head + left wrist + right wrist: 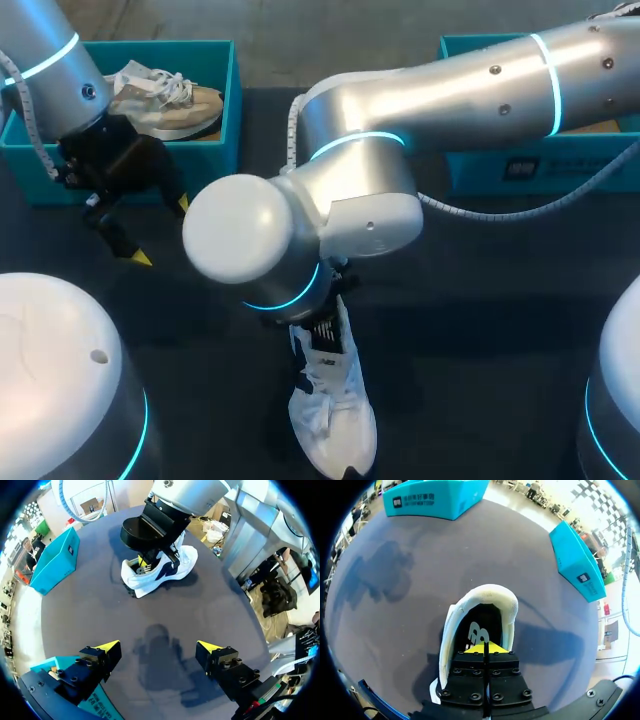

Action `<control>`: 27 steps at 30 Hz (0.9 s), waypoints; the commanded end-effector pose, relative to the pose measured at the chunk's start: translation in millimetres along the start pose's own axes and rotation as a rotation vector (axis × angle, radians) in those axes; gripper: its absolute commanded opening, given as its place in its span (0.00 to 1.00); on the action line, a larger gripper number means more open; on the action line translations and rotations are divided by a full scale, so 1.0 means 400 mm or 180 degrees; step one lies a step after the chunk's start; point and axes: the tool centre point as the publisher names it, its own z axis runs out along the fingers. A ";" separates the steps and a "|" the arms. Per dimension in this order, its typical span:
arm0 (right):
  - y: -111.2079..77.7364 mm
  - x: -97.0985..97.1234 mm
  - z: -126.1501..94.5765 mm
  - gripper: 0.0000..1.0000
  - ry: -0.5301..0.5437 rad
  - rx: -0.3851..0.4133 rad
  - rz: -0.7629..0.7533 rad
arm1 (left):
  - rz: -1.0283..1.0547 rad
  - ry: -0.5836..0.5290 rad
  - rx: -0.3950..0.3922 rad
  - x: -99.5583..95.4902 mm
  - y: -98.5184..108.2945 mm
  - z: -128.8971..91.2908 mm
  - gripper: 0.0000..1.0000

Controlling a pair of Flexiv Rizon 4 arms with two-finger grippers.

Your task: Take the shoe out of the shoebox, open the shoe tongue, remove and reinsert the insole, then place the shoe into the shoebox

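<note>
My right pincer (484, 648), clenched, sits inside the white mesh sneaker (491, 593), likely after its dark insole (476, 630); left pincer (159, 646) released, parked clear.

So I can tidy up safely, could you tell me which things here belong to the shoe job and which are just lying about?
Job: white shoe; right gripper, tips inside it; one teal shoebox, left box or right box, I cannot tell which.
Lying about or idle: beige shoe in the left box; left gripper, open, holding nothing.
</note>
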 end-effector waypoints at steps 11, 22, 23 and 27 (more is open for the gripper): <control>-0.005 0.037 -0.003 0.00 -0.0733 -0.0112 0.1276 | -0.0090 -0.0050 0.0128 -0.001 0.054 -0.036 1.00; -0.020 0.024 -0.031 0.00 -0.1067 -0.0093 0.1382 | -0.0049 0.0028 0.0127 -0.005 0.057 -0.026 1.00; -0.021 0.021 -0.031 0.00 -0.1099 -0.0084 0.1395 | -0.0048 0.0029 0.0127 -0.005 0.057 -0.026 1.00; -0.018 0.011 -0.019 0.00 -0.1117 -0.0097 0.1406 | -0.0044 0.0028 0.0144 -0.006 0.060 -0.036 1.00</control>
